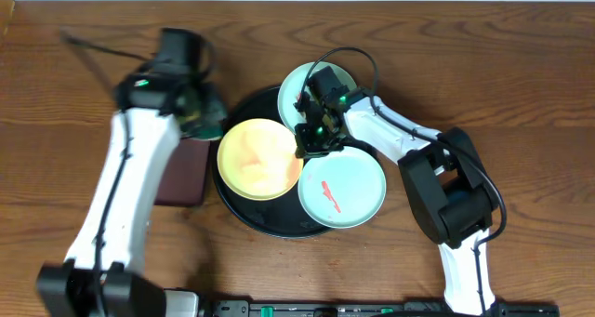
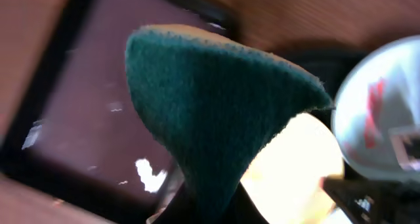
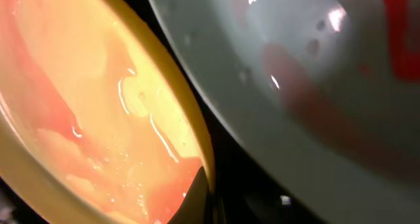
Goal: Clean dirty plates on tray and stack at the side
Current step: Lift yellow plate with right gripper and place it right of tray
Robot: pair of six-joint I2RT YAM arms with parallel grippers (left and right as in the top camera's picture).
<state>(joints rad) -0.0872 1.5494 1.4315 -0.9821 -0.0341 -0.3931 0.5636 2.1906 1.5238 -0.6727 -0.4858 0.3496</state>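
Note:
The black round tray (image 1: 270,226) holds three plates. The yellow plate (image 1: 256,159) lies at its left, wet with a smeared orange-red film (image 3: 98,119). A mint plate with a red smear (image 1: 344,191) lies at the front right. A second mint plate (image 1: 297,83) lies at the back, partly hidden by my right arm, and also shows in the right wrist view. My right gripper (image 1: 311,140) is shut on the yellow plate's right rim (image 3: 203,191). My left gripper (image 1: 206,112) is shut on a green sponge (image 2: 216,99), held above the tray's left edge.
A rectangular dark-brown tray (image 1: 181,173) lies left of the black tray, under my left arm; it also shows in the left wrist view (image 2: 85,119). The wooden table (image 1: 521,94) surrounds both trays.

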